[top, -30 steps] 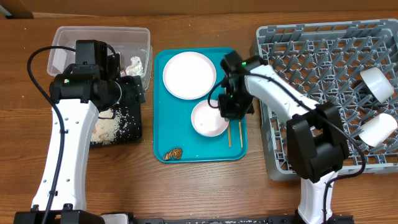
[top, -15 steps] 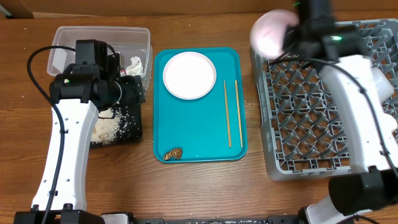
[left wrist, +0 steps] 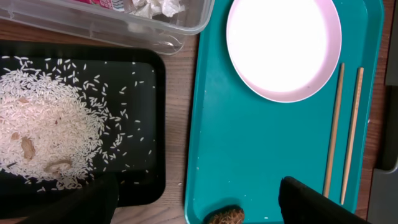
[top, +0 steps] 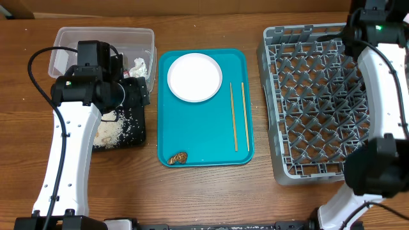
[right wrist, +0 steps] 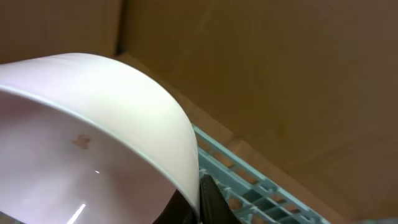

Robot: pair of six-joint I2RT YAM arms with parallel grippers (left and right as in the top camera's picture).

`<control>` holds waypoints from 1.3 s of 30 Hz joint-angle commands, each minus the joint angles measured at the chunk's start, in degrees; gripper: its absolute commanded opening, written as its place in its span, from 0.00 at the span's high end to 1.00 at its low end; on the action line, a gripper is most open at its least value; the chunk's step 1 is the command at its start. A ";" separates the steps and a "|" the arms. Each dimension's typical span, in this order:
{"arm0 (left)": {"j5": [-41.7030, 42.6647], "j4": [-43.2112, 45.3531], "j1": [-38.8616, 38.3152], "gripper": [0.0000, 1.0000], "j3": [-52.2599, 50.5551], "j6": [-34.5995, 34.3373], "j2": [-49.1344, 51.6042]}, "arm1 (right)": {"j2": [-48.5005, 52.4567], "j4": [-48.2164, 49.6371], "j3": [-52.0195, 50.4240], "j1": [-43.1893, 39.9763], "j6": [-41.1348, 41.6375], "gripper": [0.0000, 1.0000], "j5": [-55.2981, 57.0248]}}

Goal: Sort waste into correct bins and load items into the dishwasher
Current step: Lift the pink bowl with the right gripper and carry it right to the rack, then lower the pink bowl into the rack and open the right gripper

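Loading step in hand: right gripper [right wrist: 203,194] clamped on the white bowl [right wrist: 93,124] at the dish rack's [top: 319,108] far edge; next, seat it between pegs. Left gripper [left wrist: 193,205] gapes wide, empty, above the black tray.

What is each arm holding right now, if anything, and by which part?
The right jaws are shut on the white bowl, pinching it at its rim. The left jaws stand open, holding nothing.
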 commanded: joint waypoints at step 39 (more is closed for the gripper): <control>0.70 -0.17 -0.11 0.14 1.07 -1.18 0.09 | 12.55 -26.03 -0.35 7.65 19.87 0.96 -18.86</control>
